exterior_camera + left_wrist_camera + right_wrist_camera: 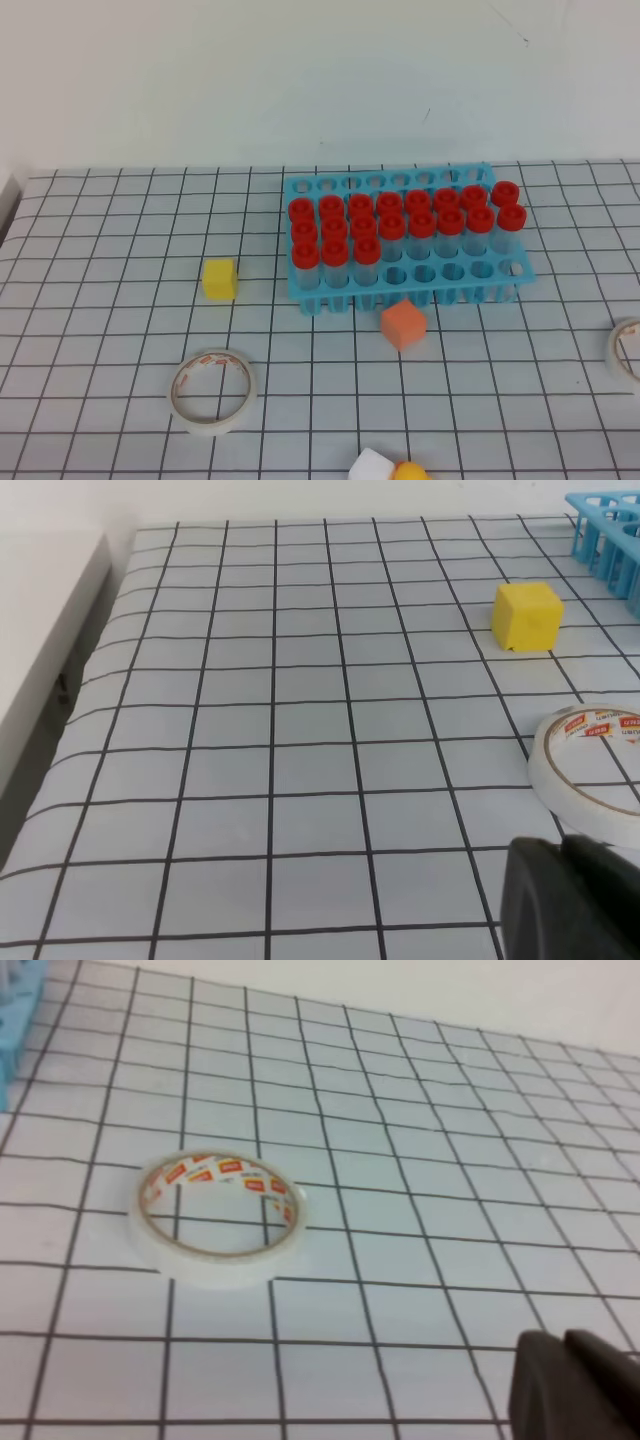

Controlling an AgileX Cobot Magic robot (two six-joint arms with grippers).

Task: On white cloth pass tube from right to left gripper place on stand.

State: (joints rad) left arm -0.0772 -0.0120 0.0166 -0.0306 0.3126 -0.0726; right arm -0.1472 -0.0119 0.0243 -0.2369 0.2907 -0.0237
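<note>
Both grippers, left and right, are pressed together and hold nothing. Red-capped tubes stand in the blue stand on the white cloth, near an orange cube.

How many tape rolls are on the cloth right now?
2. One tape roll lies front left, below the yellow cube; the other sits at the right edge, partly cut off. More could lie outside view.
</note>
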